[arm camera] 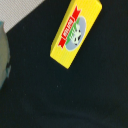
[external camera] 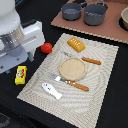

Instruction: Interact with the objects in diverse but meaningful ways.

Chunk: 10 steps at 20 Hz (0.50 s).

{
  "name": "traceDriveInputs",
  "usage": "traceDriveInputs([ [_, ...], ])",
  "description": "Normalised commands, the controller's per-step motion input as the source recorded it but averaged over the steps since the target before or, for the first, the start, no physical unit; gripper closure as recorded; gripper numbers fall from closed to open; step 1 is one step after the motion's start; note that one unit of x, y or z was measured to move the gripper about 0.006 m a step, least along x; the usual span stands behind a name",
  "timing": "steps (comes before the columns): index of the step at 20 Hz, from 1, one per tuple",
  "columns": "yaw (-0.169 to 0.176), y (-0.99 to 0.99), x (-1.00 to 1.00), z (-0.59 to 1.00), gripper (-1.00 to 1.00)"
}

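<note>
The yellow packet [external camera: 20, 74] [arm camera: 76, 32] with its red-and-white mark lies flat on the black tabletop [external camera: 107, 100] just below the arm's wrist, off the striped mat [external camera: 95, 75]. The gripper stands open, its fingers showing in the exterior view. Farther from the arm, the red tomato ball [external camera: 46, 47] sits at the mat's edge, the orange ridged block [external camera: 76, 44] and white fish piece [external camera: 51, 90] lie on the mat around the tan plate [external camera: 73, 68], and two grey pots [external camera: 84, 12] stand well beyond.
</note>
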Motion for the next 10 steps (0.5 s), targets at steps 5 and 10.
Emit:
traceDriveInputs([
  [5, -0.132, 0.00, 0.04, -0.10, -1.00],
  [10, -0.027, 0.05, 0.00, -0.23, -1.00],
])
